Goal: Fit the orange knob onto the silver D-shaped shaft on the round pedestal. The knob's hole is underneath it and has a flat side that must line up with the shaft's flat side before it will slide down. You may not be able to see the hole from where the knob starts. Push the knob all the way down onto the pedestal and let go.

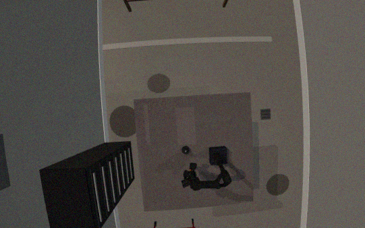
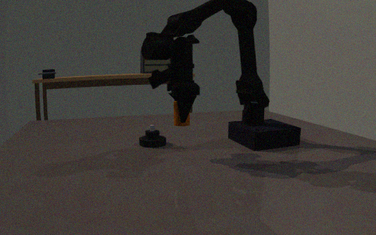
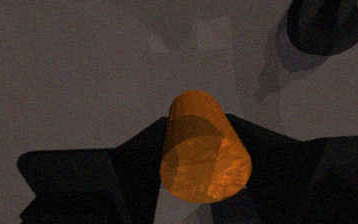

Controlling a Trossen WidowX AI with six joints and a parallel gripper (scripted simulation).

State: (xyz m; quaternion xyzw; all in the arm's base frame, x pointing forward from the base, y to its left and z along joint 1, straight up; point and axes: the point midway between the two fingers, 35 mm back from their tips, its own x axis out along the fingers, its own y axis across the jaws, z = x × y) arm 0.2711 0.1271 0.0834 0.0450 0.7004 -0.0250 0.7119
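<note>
The orange knob [image 2: 177, 116] [image 3: 195, 167] is held upright between the fingers of my gripper [image 2: 184, 119] [image 3: 195, 121], which is shut on it. The knob hangs above the table, to the right of the pedestal in the exterior view and apart from it. The round black pedestal [image 2: 152, 141] [image 1: 185, 150] stands on the table, with the small silver shaft [image 2: 152, 127] upright on top. In the wrist view the pedestal [image 3: 325, 30] is partly cut off at the upper right. The knob's underside with its hole, and the shaft's flat side, cannot be made out.
The arm's dark base block [image 1: 218, 155] [image 2: 264, 133] stands on the table [image 2: 118, 201] to the right of the pedestal. A wooden table [image 2: 94, 83] with a small dark object [image 2: 48, 74] stands behind. A black cabinet [image 1: 67, 189] shows at the lower left of the top view.
</note>
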